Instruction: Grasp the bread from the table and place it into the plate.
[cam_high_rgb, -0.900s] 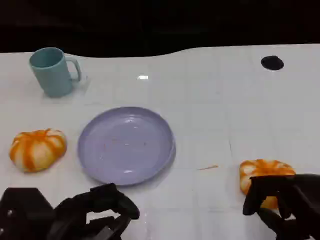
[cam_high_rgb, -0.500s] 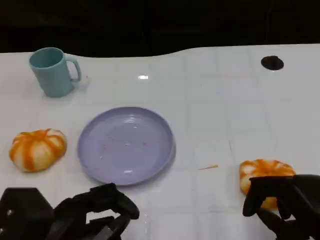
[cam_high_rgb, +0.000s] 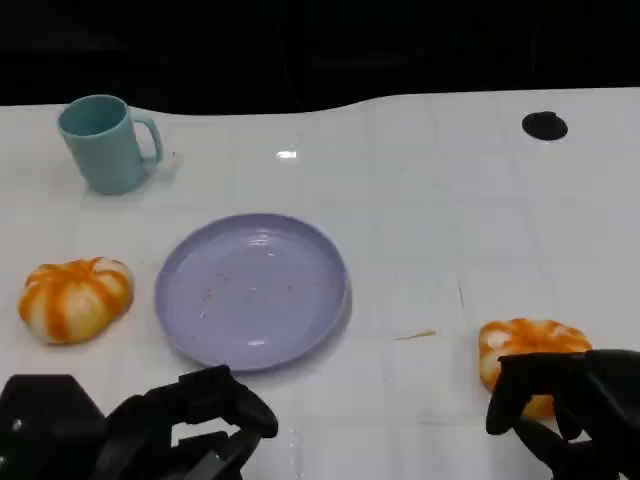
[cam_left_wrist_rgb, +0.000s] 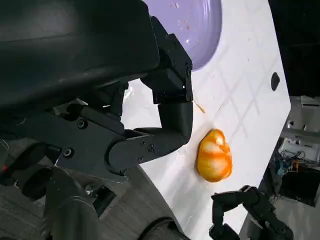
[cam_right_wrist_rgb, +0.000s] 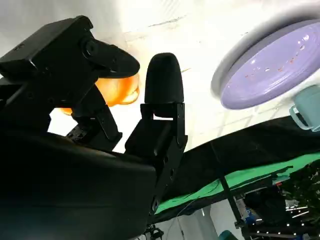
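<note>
Nothing is visibly shifting since 0.9 s ago. We are hovering our right hand (cam_high_rgb: 570, 405), fingers shut, just near of the bread (cam_high_rgb: 528, 350) lying right of the plate (cam_high_rgb: 252, 290). Our left hand (cam_high_rgb: 195, 420) is curling loosely, holding nothing. Grasping and placing are both remaining.

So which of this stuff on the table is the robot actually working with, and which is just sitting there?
Part of the job:
- bread roll near the right hand
- right hand, fingers shut, close beside that roll
- purple plate, holding only crumbs

Just lying about:
- teal mug at the far left
- second bread roll, left of the plate
- black disc at the far right
</note>
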